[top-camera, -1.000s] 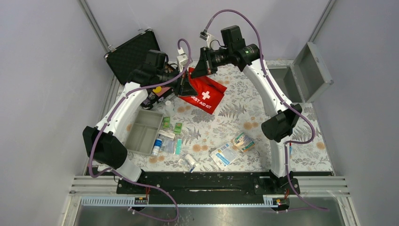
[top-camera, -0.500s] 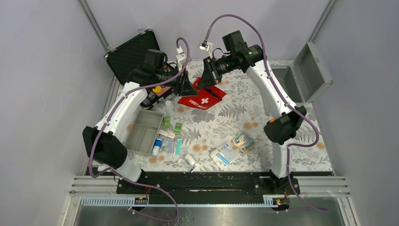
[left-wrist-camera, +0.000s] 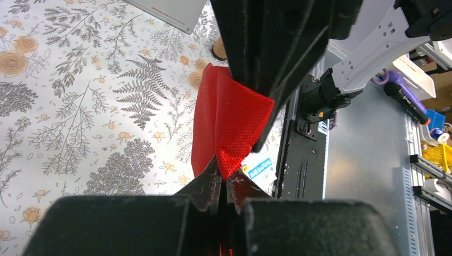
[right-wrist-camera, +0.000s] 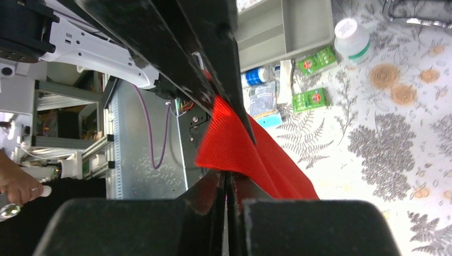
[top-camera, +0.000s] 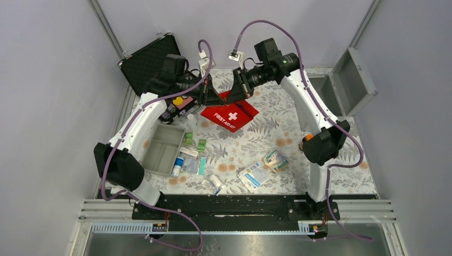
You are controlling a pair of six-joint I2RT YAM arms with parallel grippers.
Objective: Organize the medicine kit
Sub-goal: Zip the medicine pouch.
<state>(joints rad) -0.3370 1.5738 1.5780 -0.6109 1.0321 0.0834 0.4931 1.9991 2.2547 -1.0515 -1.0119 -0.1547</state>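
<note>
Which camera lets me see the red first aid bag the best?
The top camera. It shows the whole red bag, with its white cross and lettering, pinched at its far edge by the left claw and the right claw. Each wrist camera shows only a pinched fold of it.

Rear overhead view of the table (top-camera: 277, 125); close wrist views along the jaws; red pouch (top-camera: 230, 113) in all.
</note>
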